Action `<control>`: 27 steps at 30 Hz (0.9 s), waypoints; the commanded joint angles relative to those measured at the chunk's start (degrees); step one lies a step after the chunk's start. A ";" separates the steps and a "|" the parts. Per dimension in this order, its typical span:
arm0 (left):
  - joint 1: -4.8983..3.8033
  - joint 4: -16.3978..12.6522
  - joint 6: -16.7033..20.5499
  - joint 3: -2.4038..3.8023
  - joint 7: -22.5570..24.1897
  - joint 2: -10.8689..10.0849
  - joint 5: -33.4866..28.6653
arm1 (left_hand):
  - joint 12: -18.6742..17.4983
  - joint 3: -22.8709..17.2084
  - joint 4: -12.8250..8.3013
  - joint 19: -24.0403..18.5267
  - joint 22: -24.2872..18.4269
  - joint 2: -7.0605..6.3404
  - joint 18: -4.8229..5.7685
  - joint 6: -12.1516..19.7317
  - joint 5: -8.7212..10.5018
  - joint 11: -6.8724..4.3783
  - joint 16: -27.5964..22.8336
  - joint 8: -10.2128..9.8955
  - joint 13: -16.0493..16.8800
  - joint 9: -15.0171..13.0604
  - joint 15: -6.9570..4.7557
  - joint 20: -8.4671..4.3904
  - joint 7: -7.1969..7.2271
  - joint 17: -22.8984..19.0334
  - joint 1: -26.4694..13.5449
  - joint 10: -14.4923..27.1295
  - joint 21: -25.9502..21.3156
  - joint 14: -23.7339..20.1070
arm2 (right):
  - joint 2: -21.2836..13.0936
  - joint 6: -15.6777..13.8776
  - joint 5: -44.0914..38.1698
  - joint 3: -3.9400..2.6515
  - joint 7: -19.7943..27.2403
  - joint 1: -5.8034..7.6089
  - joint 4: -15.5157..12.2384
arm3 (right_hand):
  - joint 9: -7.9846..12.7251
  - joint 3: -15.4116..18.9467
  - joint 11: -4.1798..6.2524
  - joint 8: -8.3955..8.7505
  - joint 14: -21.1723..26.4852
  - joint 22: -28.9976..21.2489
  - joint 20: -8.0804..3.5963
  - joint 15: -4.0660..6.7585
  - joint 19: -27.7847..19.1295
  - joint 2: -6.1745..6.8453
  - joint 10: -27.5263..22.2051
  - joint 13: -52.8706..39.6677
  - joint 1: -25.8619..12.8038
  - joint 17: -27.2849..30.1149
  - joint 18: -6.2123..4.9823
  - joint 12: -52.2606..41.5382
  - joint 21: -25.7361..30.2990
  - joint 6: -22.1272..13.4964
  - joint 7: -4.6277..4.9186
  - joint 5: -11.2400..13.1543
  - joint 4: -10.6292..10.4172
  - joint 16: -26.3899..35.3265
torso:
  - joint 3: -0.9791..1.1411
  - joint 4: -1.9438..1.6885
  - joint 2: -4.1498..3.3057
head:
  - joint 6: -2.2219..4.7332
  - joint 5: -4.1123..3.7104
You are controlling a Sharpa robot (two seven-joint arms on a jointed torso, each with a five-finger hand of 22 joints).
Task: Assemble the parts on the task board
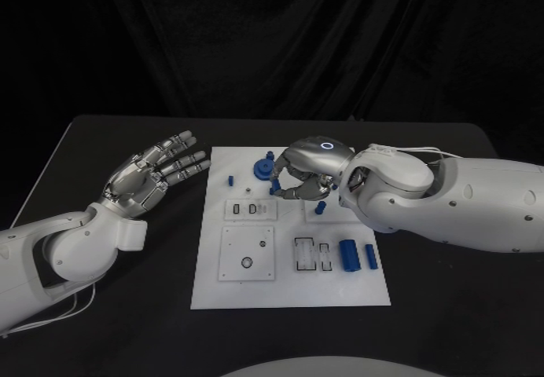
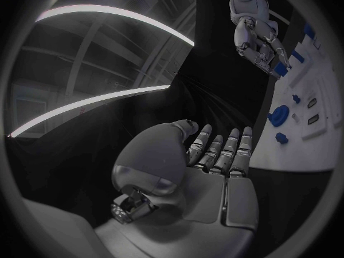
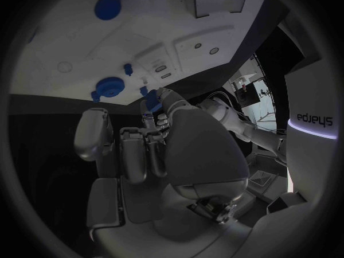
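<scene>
Right hand (image 1: 304,171) hovers over the task board's (image 1: 340,294) far edge, fingers curled, seemingly pinching a small blue part (image 3: 152,107); likely carrying it to its seat. Left hand (image 1: 153,174) waits beyond the board's left edge, fingers spread, holding nothing, keeping clear.

The left hand (image 2: 208,172) is seen with palm exposed and fingers (image 2: 228,149) extended side by side, nothing being held. Beyond its fingertips, the white task board (image 2: 315,149) is observed. A round blue part (image 2: 278,116) and a smaller blue part (image 2: 281,137) are located on the board nearest the left hand, apart from it. Farther off, the right hand (image 2: 264,47) is positioned over the board's far portion, and a blue part (image 2: 281,70) is seen at its fingertips.
</scene>
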State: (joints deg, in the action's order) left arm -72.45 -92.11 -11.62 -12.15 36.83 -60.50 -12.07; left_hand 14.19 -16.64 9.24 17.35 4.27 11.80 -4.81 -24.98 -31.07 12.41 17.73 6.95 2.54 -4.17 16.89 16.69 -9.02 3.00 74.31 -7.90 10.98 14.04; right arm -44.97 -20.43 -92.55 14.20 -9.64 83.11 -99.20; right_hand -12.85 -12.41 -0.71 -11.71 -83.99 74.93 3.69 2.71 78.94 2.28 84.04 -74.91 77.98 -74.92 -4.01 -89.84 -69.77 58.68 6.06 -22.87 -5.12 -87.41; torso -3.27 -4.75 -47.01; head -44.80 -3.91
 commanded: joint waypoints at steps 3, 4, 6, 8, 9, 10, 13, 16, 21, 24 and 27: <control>0.09 0.15 -0.81 0.04 0.08 0.39 -0.07 | 0.36 -0.36 0.10 0.42 -0.03 -0.10 0.96 -0.36 -0.37 0.26 0.32 0.19 0.09 -0.05 -0.05 0.04 -0.10 0.08 -0.46 -0.01 0.26 0.38 | 2.46 3.24 -4.98 -0.03 -3.16 -0.80 1.18 | -2.63 -0.04 -0.14 -0.76 -4.44 8.99 0.11 -0.07 0.01 0.14 5.96 -15.09 0.39 -10.42 -0.62 -0.16 0.02 1.11 -1.05 -0.54 0.32 0.06 | -0.07 0.01 0.00 | -0.29 0.17; 0.09 0.18 -0.83 0.04 0.07 0.42 -0.07 | 0.36 -0.36 0.10 0.42 -0.03 -0.10 0.96 -0.36 -0.37 0.26 0.32 0.19 0.09 -0.05 -0.05 0.04 -0.10 0.08 -0.46 -0.01 0.26 0.38 | 2.65 3.21 -5.15 -0.03 -3.29 -0.86 1.30 | -2.66 -0.04 -0.14 -0.77 -4.48 9.00 0.10 -0.07 0.04 0.17 5.96 -15.09 0.36 -10.51 -0.61 -0.16 -0.03 1.11 -1.05 -0.61 0.34 0.00 | -0.07 0.00 0.00 | -0.31 0.14; 0.12 0.27 -0.89 0.04 0.02 0.51 -0.07 | 0.43 -0.40 0.06 0.43 -0.03 -0.13 0.96 -0.46 -0.36 0.27 0.32 0.23 0.10 -0.07 -0.05 0.03 -0.07 0.08 -0.49 -0.08 0.26 0.37 | 3.44 3.21 -5.80 -0.03 -3.95 -1.13 1.91 | -2.80 -0.05 -0.10 -0.81 -4.57 9.05 0.08 -0.03 0.19 0.28 5.96 -15.09 0.21 -10.73 -0.57 -0.16 -0.22 1.13 -1.08 -0.86 0.44 -0.12 | -0.10 -0.07 -0.01 | -0.29 -0.03; 0.14 0.29 -0.92 0.04 0.01 0.53 -0.07 | 0.71 -0.46 0.04 0.42 -0.04 -0.13 0.96 -0.44 -0.37 0.32 0.32 0.24 0.15 -0.07 -0.05 0.03 -0.03 0.07 -0.52 -0.27 0.26 0.35 | 4.06 3.61 -6.21 -0.04 -4.57 -1.37 2.46 | -2.94 -0.10 -0.06 -0.88 -4.60 9.05 0.05 0.00 0.23 0.35 5.96 -15.09 0.12 -10.78 -0.58 -0.16 -0.23 1.22 -1.14 -1.08 0.55 -0.16 | -0.10 0.03 0.01 | -0.43 -0.04; 0.15 0.29 -0.94 0.04 0.01 0.53 -0.07 | 0.71 -0.46 0.04 0.42 -0.04 -0.13 0.96 -0.44 -0.37 0.32 0.32 0.24 0.15 -0.07 -0.05 0.03 -0.03 0.07 -0.52 -0.27 0.26 0.35 | 4.27 3.87 -6.34 -0.04 -4.85 -1.48 2.64 | -2.94 -0.10 -0.06 -0.88 -4.60 9.05 0.05 0.00 0.23 0.35 5.96 -15.09 0.12 -10.78 -0.58 -0.16 -0.23 1.22 -1.14 -1.08 0.55 -0.16 | -0.11 0.05 0.02 | -0.45 -0.02; 0.17 0.29 -0.94 0.04 0.01 0.53 -0.07 | 0.93 -0.55 0.00 0.41 -0.04 -0.16 0.96 -0.48 -0.39 0.47 0.38 0.26 0.19 -0.08 -0.05 0.03 0.04 0.08 -0.60 -0.46 0.26 0.37 | 4.43 4.15 -6.45 -0.04 -5.11 -1.59 2.78 | -2.94 -0.10 -0.06 -0.88 -4.60 9.05 0.05 0.00 0.23 0.35 5.96 -15.09 0.12 -10.78 -0.58 -0.16 -0.23 1.22 -1.14 -1.08 0.55 -0.16 | -0.10 0.07 0.02 | -0.49 0.00; 0.20 0.30 -0.96 0.04 -0.02 0.51 -0.07 | 1.19 -0.63 -0.03 0.41 -0.05 -0.18 0.96 -0.48 -0.39 0.61 0.42 0.26 0.24 -0.08 -0.05 0.03 0.10 0.08 -0.68 -0.68 0.26 0.38 | 4.89 4.96 -6.69 -0.04 -5.72 -1.95 3.14 | -3.07 -0.16 -0.01 -0.97 -4.58 8.99 0.02 0.04 0.16 0.37 5.96 -15.09 0.07 -10.69 -0.63 -0.16 -0.04 1.33 -1.20 -1.26 0.67 -0.11 | -0.08 -0.13 -0.03 | -0.58 -0.14; 0.23 0.32 -0.92 0.04 -0.03 0.49 -0.07 | 1.19 -0.63 -0.03 0.41 -0.05 -0.18 0.96 -0.48 -0.39 0.61 0.42 0.26 0.24 -0.08 -0.05 0.03 0.10 0.08 -0.68 -0.68 0.26 0.38 | 5.20 5.19 -6.80 -0.04 -5.96 -2.28 3.46 | -3.08 -0.16 0.00 -0.97 -4.55 8.95 0.02 0.04 0.09 0.37 5.96 -15.09 0.06 -10.59 -0.66 -0.16 0.09 1.33 -1.20 -1.27 0.67 -0.05 | -0.05 -0.14 -0.08 | -0.61 -0.25; 0.26 0.31 -0.89 0.04 -0.08 0.52 -0.07 | 1.36 -0.67 -0.04 0.41 -0.05 -0.19 0.96 -0.48 -0.39 0.68 0.43 0.27 0.27 -0.08 -0.05 0.03 0.13 0.08 -0.71 -0.80 0.26 0.37 | 5.65 5.47 -6.89 -0.04 -6.17 -2.64 4.16 | -3.13 -0.15 0.00 -0.95 -4.56 8.94 0.01 0.06 0.10 0.41 5.96 -15.09 -0.06 -10.62 -0.66 -0.16 0.10 1.28 -1.18 -1.26 0.66 -0.07 | -0.07 0.07 -0.01 | -0.82 -0.11; 0.27 0.33 -0.89 0.04 -0.11 0.54 -0.07 | 1.36 -0.67 -0.04 0.41 -0.05 -0.19 0.96 -0.48 -0.39 0.68 0.43 0.27 0.27 -0.08 -0.05 0.03 0.13 0.08 -0.71 -0.80 0.26 0.37 | 5.79 5.43 -6.90 -0.04 -6.14 -2.77 4.38 | -3.20 -0.15 -0.01 -0.84 -4.57 8.93 -0.02 0.07 0.13 0.42 5.96 -15.09 -0.33 -10.62 -0.67 -0.16 0.11 1.04 -1.14 -1.09 0.64 -0.07 | -0.07 0.05 -0.04 | -0.86 -0.16; 0.28 0.39 -0.86 0.04 -0.13 0.56 -0.07 | 1.53 -0.72 -0.06 0.45 -0.04 -0.21 0.96 -0.49 -0.39 0.75 0.51 0.28 0.30 -0.08 -0.06 0.03 0.16 0.08 -0.76 -0.95 0.28 0.41 | 5.91 5.20 -6.91 -0.04 -6.02 -2.88 4.53 | -3.21 -0.16 -0.02 -0.81 -4.57 8.94 -0.02 0.07 0.15 0.42 5.96 -15.09 -0.39 -10.61 -0.66 -0.16 0.10 0.98 -1.13 -1.03 0.64 -0.06 | -0.03 -0.03 -0.05 | -0.87 -0.30</control>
State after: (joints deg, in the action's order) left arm -72.27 -91.70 -11.70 -12.15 36.31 -60.02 -12.07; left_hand 15.52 -16.96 9.24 17.35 4.27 11.57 -4.80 -25.19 -31.07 13.13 17.96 6.95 2.79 -4.16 16.89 16.69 -8.80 3.01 74.08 -8.62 10.98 14.05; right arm -39.13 -15.72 -98.46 14.20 -14.31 80.38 -94.69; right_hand -12.85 -12.58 -0.72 -11.71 -83.99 74.91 3.69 2.71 78.94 2.60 84.03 -74.91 77.80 -74.91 -4.01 -89.84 -69.77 58.66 6.04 -23.75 -4.80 -87.41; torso -3.34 -4.75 -47.04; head -45.64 -4.12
